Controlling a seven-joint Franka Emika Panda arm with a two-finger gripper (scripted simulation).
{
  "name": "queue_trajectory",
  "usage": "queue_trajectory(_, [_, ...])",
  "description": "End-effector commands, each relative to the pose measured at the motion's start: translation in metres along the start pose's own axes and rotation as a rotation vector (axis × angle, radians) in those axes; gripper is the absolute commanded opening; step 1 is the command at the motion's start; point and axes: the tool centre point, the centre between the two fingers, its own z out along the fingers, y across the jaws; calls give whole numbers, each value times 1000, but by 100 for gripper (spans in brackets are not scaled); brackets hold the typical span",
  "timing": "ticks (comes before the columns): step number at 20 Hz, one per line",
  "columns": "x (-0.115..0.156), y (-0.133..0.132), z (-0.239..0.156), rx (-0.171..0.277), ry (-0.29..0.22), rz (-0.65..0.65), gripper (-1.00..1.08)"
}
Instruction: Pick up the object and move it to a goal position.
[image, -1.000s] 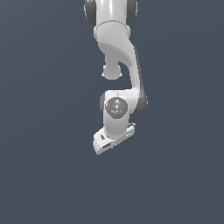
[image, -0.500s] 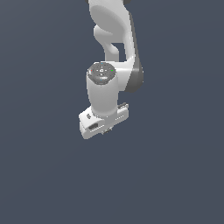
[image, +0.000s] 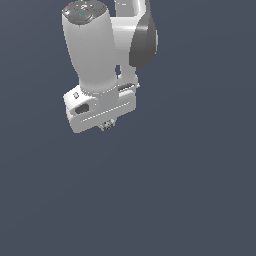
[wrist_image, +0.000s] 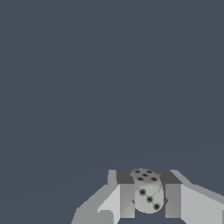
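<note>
The object (wrist_image: 147, 190) is a small pale grey lump with dark dots, like a rounded die. In the wrist view it sits clamped between the two grey fingers (wrist_image: 127, 199) of my gripper (wrist_image: 148, 201). In the exterior view the white gripper (image: 106, 125) hangs under the large white arm, and only a speck of the object (image: 106, 125) shows below the hand. The gripper is shut on the object and holds it up in the air over the plain dark grey ground.
The white arm's wrist body (image: 92, 47) and a dark grey joint cover (image: 143, 42) fill the upper part of the exterior view. Plain dark grey ground (image: 190, 190) lies all around.
The arm and gripper have come much nearer to the exterior camera and higher in the picture, shifting toward the exterior view's left, with the object still held between the fingers.
</note>
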Motion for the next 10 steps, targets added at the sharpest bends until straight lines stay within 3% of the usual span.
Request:
queue_trajectory(1, [-11,6,-27,1,0,0,-100])
queue_trajectory(10, [-37,24,-100,1,0,0,-100])
